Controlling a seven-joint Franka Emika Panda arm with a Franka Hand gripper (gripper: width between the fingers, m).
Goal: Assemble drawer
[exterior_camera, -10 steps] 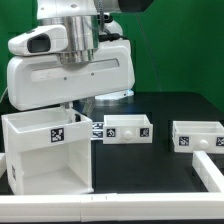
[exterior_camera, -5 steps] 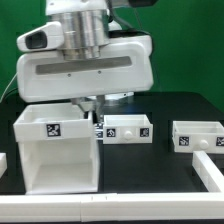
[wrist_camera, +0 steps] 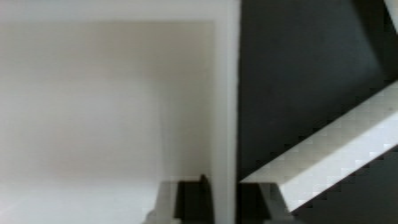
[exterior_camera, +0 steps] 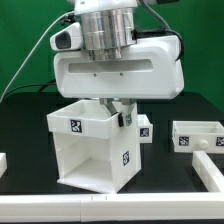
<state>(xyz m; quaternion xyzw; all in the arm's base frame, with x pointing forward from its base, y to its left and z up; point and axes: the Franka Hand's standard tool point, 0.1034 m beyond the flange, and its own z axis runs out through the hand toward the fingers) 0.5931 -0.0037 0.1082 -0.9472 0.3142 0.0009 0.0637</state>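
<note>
A large white open box (exterior_camera: 92, 152) with marker tags, the drawer's body, hangs tilted at the middle of the exterior view. My gripper (exterior_camera: 120, 110) is shut on the top edge of its wall on the exterior view's right side. In the wrist view the gripper (wrist_camera: 226, 203) pinches the thin wall edge, and the box's white panel (wrist_camera: 107, 100) fills one side. A small white drawer piece with tags (exterior_camera: 197, 137) lies on the exterior view's right. Another one (exterior_camera: 145, 128) is partly hidden behind the box.
A white rail (exterior_camera: 208, 172) runs along the front edge and up the exterior view's right side; it also shows in the wrist view (wrist_camera: 338, 140). A small white piece (exterior_camera: 3, 160) lies at the left edge. The table top (exterior_camera: 180, 110) is black.
The arm has moved toward the exterior view's right, carrying the box with it. The box has turned and now covers most of the nearer small piece.
</note>
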